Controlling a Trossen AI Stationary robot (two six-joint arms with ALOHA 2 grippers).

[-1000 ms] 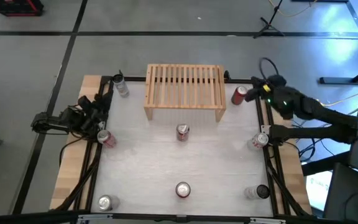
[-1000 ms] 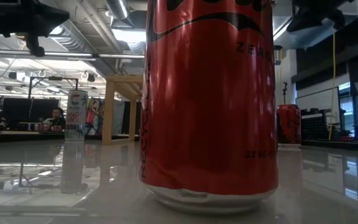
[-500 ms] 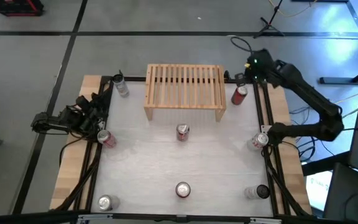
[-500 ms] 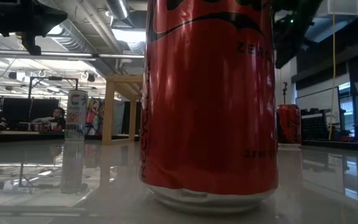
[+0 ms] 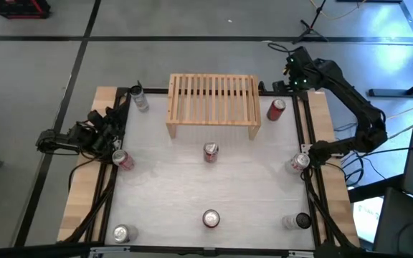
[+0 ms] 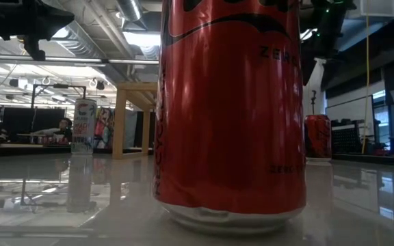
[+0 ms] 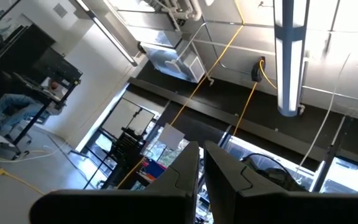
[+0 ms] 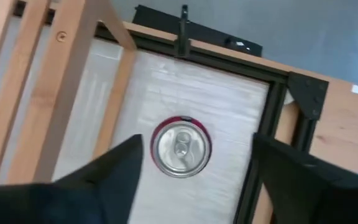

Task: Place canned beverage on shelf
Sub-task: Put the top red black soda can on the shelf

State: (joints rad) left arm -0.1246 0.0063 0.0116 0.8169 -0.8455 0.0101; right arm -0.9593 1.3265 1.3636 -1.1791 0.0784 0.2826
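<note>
Two wide-spread fingers above can

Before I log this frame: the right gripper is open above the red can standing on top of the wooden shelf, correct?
Not quite: the red can stands on the table beside the shelf, not on it. The right wrist view shows the open right gripper above it.

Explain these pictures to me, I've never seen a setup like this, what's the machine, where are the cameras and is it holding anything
It is a robot with two dark arms at a white table. One camera looks straight down, one sits at table height behind a big red can, and one rides on each wrist. A wooden shelf stands at the back, with drink cans scattered around it. The right gripper hovers open, holding nothing, over the red can beside the shelf. The left gripper waits at the table's left edge, shut and pointing up at the ceiling.
</note>
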